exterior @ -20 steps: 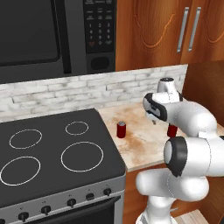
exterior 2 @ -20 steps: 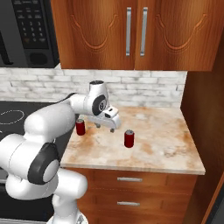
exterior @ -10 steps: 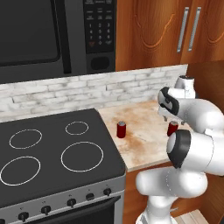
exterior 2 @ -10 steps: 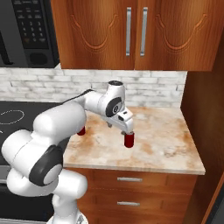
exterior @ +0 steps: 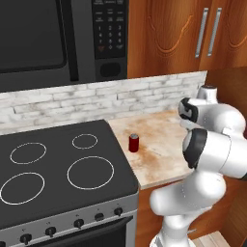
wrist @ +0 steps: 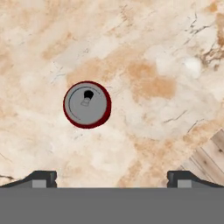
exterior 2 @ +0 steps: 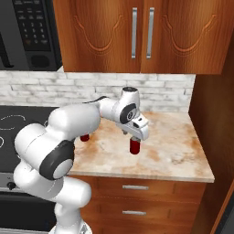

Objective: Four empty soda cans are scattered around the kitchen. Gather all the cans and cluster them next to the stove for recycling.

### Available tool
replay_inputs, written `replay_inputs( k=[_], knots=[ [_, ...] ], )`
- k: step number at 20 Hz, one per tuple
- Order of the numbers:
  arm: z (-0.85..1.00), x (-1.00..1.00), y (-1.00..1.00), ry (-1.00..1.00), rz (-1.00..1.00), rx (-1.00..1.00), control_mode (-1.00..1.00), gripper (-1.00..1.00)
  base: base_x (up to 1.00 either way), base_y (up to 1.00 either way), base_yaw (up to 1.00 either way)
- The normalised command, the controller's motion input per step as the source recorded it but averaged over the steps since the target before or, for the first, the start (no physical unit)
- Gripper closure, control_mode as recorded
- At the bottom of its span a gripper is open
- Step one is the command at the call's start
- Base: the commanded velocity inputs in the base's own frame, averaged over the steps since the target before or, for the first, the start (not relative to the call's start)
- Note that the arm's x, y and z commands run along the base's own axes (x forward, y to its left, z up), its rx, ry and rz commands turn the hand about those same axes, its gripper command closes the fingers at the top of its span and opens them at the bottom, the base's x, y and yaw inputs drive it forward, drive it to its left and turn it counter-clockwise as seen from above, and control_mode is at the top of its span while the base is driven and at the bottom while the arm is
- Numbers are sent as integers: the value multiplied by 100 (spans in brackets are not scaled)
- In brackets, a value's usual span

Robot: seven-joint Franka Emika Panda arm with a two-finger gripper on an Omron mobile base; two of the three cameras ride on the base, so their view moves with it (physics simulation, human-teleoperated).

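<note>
One red soda can (exterior: 133, 143) stands upright on the counter just right of the stove (exterior: 53, 164); in the right base view this can (exterior 2: 84, 137) is partly behind my arm. A second red soda can (exterior 2: 135, 146) stands mid-counter, further right. My gripper (exterior 2: 133, 137) hangs above and a little to the front of it, pointing down, open and holding nothing. In the hand view its silvery top (wrist: 87, 104) lies left of centre, above the gap between the two fingertips (wrist: 41, 178), and clear of both of them.
The marble counter (exterior 2: 173, 155) runs right to a wooden side wall (exterior 2: 215, 91). Its front edge, with wooden floor (wrist: 210, 162) beyond, shows in the hand view. A black microwave (exterior: 58, 38) hangs over the stove, and wooden cabinets (exterior 2: 137, 36) over the counter.
My arm swung right along the counter, from between the two cans to above the second can. The gripper stayed open; neither can moved.
</note>
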Motion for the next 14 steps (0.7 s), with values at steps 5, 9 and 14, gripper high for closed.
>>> replay_inputs(
  k=[5,9,14],
  knots=[
    [-16,39,-6,-2,0,1,-100,-100,0,0,0],
    [-10,36,-2,-1,0,2,-100,-100,0,0,0],
    [-11,34,-1,0,0,2,-100,-100,0,0,0]
  ],
)
